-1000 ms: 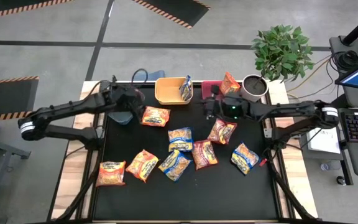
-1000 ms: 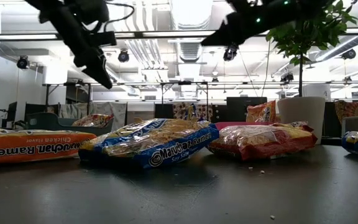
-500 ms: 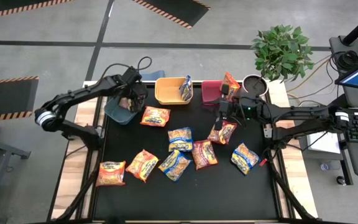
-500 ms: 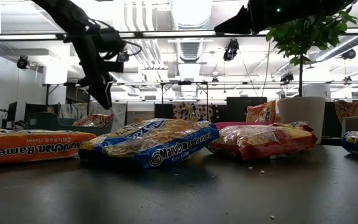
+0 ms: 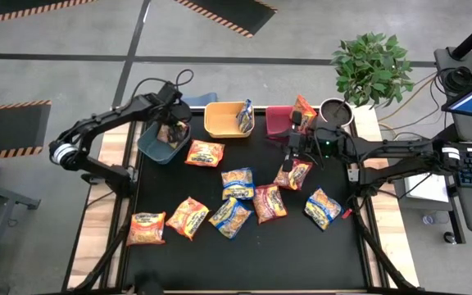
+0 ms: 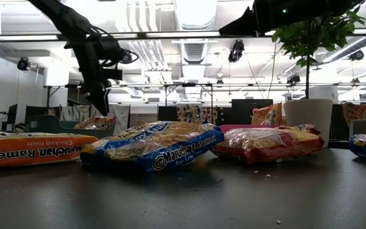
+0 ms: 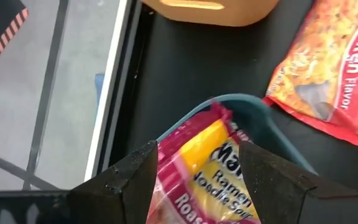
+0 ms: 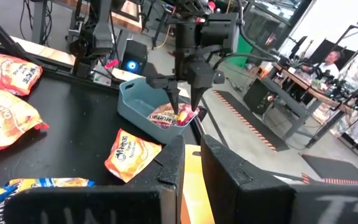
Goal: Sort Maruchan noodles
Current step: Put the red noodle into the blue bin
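The left gripper (image 5: 173, 131) hangs right over the blue bin (image 5: 156, 148), its fingers open above 1 red-trimmed noodle packet (image 7: 206, 167) lying in the bin. The right gripper (image 5: 290, 152), fingers narrowly parted, waits above another packet (image 5: 292, 173) on the desk.

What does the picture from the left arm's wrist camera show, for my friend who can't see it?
The left gripper's two dark fingers are parted above a red-trimmed noodle packet lying in a blue bin. Beyond them on the black table lie an orange-fronted chicken packet and the edge of a yellow bin.
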Robot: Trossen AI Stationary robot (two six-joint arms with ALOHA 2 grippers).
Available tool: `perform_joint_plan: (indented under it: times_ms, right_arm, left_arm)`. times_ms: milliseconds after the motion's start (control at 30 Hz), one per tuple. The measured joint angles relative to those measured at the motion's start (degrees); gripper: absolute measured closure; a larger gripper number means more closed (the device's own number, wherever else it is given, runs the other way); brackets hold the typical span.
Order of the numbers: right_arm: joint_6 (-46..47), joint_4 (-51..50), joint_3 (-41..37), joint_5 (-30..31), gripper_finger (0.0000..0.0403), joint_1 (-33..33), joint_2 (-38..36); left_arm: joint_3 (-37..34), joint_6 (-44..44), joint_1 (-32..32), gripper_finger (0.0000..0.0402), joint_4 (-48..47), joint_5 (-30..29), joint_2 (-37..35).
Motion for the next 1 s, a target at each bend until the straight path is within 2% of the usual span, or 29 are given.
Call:
perform_joint_plan:
  times_ms: [300,667,833,1000]
  right_arm:
    - [-0.29,-0.01,0.0,0.0,0.036,0.0,0.0]
    - [-0.31,-0.03,0.0,0.02,0.036,0.0,0.0]
    - [-0.51,-0.06,0.0,0.02,0.036,0.0,0.02]
    - [-0.51,-0.06,0.0,0.04,0.036,0.0,0.02]
  left_arm:
    - [-0.02,-0.17,4.04,0.0194,0.78,0.63,0.88]
    - [-0.04,-0.24,4.28,0.0198,0.74,0.79,4.87]
    - [-0.07,-0.07,4.28,0.0234,0.76,0.46,5.01]
    - [-0.07,1.48,4.26,0.0305,0.7,-2.18,4.98]
